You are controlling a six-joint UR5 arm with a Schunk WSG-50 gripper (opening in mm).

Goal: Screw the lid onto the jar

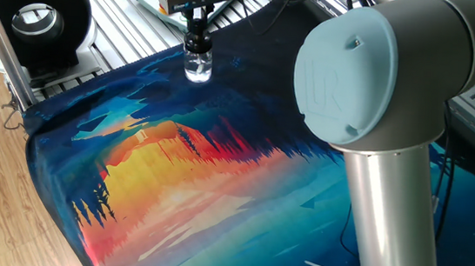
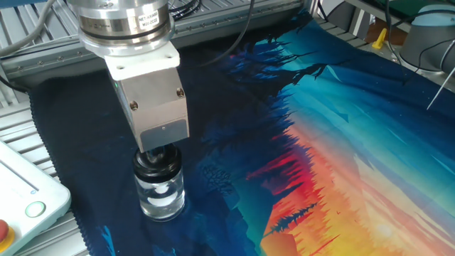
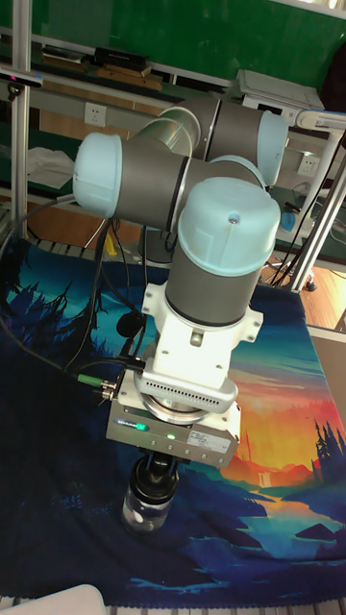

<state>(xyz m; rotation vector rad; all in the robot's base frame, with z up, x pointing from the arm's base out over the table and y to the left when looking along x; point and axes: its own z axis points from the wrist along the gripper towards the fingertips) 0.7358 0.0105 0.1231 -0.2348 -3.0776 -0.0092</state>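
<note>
Tool [image 2: 162,151] clenched on lid [image 2: 158,166], lid seated on upright jar [image 2: 163,199]

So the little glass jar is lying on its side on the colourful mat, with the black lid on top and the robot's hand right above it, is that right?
Not quite: the jar stands upright on the mat, not on its side. The other fixed view shows this clearly. The rest holds: the black lid sits on top of it and the robot's hand is directly above, down on the lid.
</note>
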